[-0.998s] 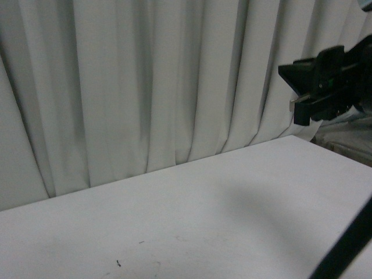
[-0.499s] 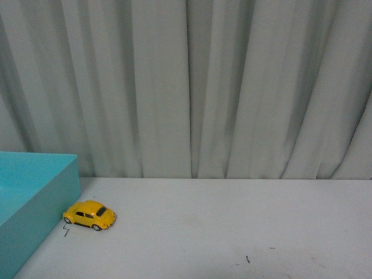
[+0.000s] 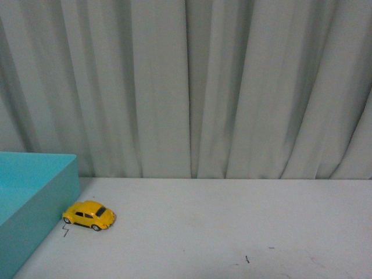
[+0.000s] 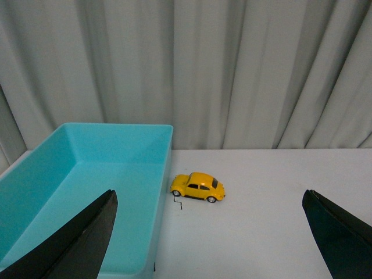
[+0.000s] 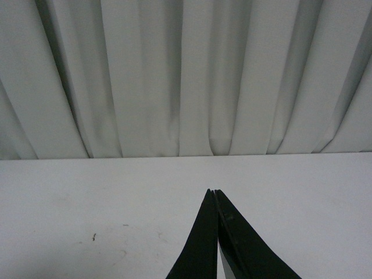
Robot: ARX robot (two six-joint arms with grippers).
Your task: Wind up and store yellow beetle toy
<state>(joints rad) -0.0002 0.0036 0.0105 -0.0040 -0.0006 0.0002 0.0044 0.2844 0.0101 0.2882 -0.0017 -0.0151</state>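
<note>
The left gripper [image 4: 209,193] is seen as two matte black fingers [image 4: 81,244], broad and tapering to points; the right gripper [image 5: 213,193] likewise, black and pointed.

The flat white surface [image 3: 232,221] has a few things on it. A big blue-green box with an open top [image 3: 46,203] sits at its left side. A small shiny yellow beetle toy car [image 3: 89,215] stands on its wheels just beside the box's wall. A tiny dark squiggle [image 3: 65,231] is marked right by the car. Another little dark mark [image 3: 247,259] sits well apart, over to the right.
</note>
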